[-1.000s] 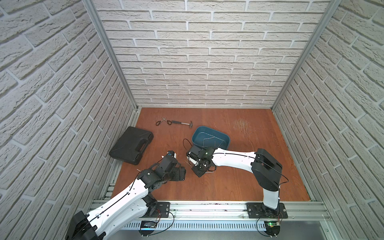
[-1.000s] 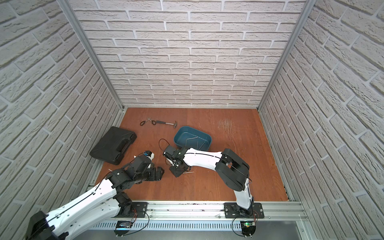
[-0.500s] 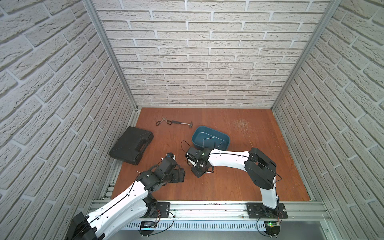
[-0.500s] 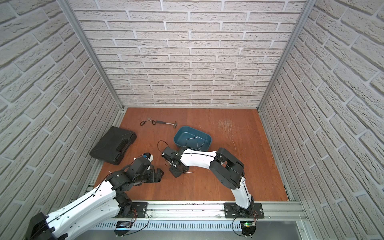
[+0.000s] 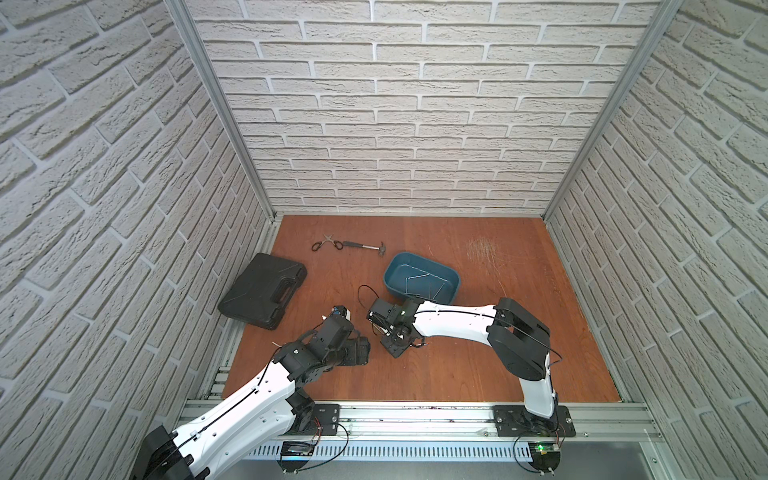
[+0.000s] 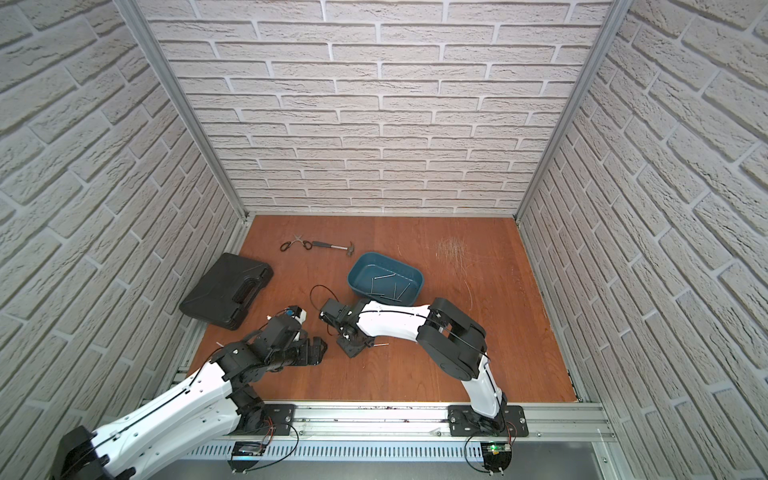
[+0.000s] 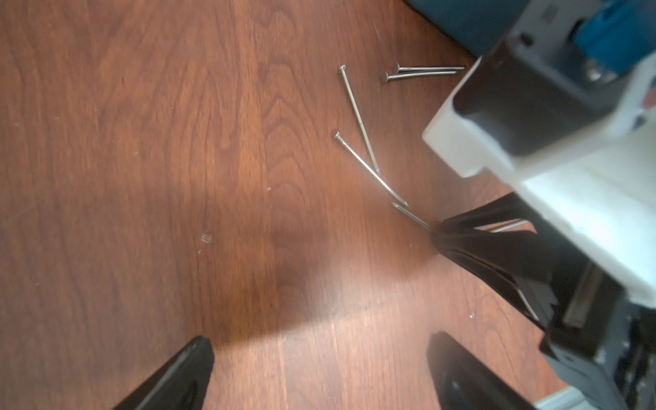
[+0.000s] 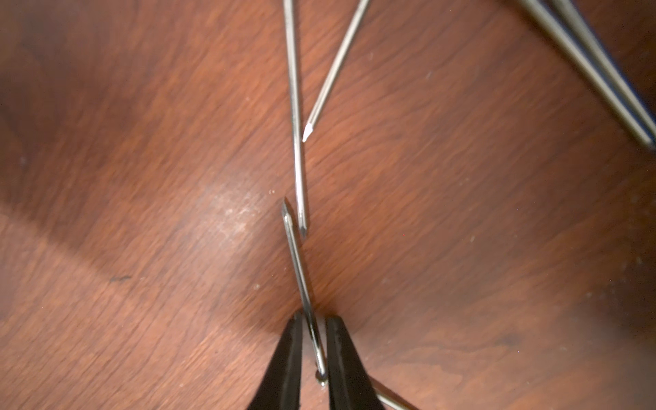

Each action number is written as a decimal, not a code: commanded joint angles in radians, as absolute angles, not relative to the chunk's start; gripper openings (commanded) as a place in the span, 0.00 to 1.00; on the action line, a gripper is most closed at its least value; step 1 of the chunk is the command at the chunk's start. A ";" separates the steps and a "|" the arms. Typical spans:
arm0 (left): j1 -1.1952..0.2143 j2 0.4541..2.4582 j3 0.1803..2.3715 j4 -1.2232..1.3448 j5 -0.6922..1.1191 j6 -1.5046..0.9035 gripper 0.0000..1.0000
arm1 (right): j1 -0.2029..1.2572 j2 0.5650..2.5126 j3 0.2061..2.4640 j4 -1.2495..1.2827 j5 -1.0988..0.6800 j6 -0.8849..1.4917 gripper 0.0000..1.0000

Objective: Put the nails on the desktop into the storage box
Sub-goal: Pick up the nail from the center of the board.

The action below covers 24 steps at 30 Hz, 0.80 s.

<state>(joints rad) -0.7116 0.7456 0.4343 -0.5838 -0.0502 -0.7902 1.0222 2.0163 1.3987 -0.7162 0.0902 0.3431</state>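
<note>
The desktop [image 5: 415, 374] is reddish-brown wood-grain board with a low satin sheen, and it is scuffed with pale scratches [image 5: 482, 249] toward the back. The nails [image 7: 358, 117] are bright bare metal, smooth and shiny. The storage box [image 5: 415, 266] is smooth teal-blue plastic, faintly glossy. The tool case [image 5: 262, 291] is matt black plastic. The hammer [image 5: 361, 246] has a pale metal shank and a dark grip. The right gripper [image 8: 315, 321] and left gripper [image 7: 319, 339] have fingers [image 8: 287, 362] of black plastic with a dull sheen. The arm shells [image 5: 453, 322] are glossy white plastic, the frame rail [image 5: 415, 409] bare silvery metal, the walls [image 5: 415, 104] matt, rough white brick pattern
</note>
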 commanded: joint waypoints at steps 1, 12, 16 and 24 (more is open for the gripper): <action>-0.704 0.736 0.417 -0.569 -0.047 -0.798 0.98 | 1.033 2.041 1.364 -0.735 0.107 0.373 0.10; -0.704 0.735 0.418 -0.567 -0.049 -0.799 0.98 | 1.037 1.986 1.332 -0.701 0.098 0.358 0.03; -0.704 0.737 0.420 -0.567 -0.051 -0.799 0.98 | 1.037 1.943 1.328 -0.702 0.097 0.351 0.03; -0.704 0.747 0.425 -0.558 -0.053 -0.801 0.98 | 1.037 1.895 1.318 -0.712 0.090 0.350 0.03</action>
<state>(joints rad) -0.7116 0.7448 0.4343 -0.5823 -0.0505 -0.7906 1.0271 1.9553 1.3285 -0.6983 0.0887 0.3584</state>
